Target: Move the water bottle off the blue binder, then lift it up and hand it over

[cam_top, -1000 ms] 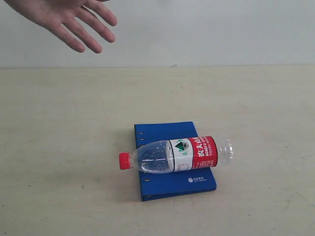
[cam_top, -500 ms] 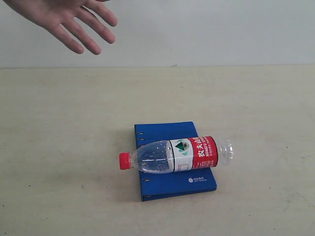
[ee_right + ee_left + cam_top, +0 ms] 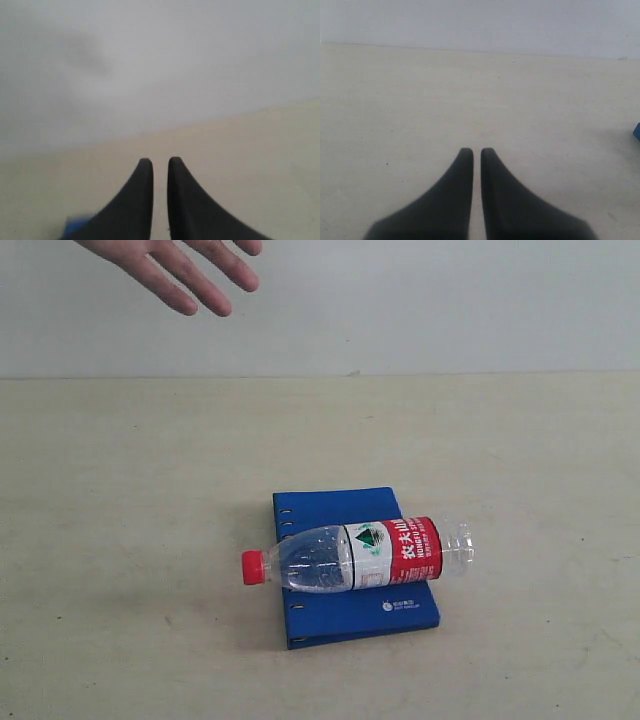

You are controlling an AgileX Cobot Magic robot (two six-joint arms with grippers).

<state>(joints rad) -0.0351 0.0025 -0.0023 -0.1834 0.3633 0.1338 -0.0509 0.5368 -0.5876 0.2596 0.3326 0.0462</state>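
Note:
The water bottle (image 3: 358, 556) lies on its side across the blue binder (image 3: 340, 508), red cap pointing left past the binder's spine edge. Neither gripper shows in the exterior view. In the left wrist view my left gripper (image 3: 477, 151) is shut over bare table, with a sliver of the blue binder (image 3: 637, 131) at the frame's edge. In the right wrist view my right gripper (image 3: 160, 161) is shut with nothing between its fingers, and a blurred blue binder corner (image 3: 77, 223) shows beside one finger.
A person's open hand (image 3: 190, 265) hangs at the upper left of the exterior view, above the far side of the beige table (image 3: 120, 540). A pale wall stands behind the table.
The person's hand has moved up and a little to the right. The bottle and binder have not moved.

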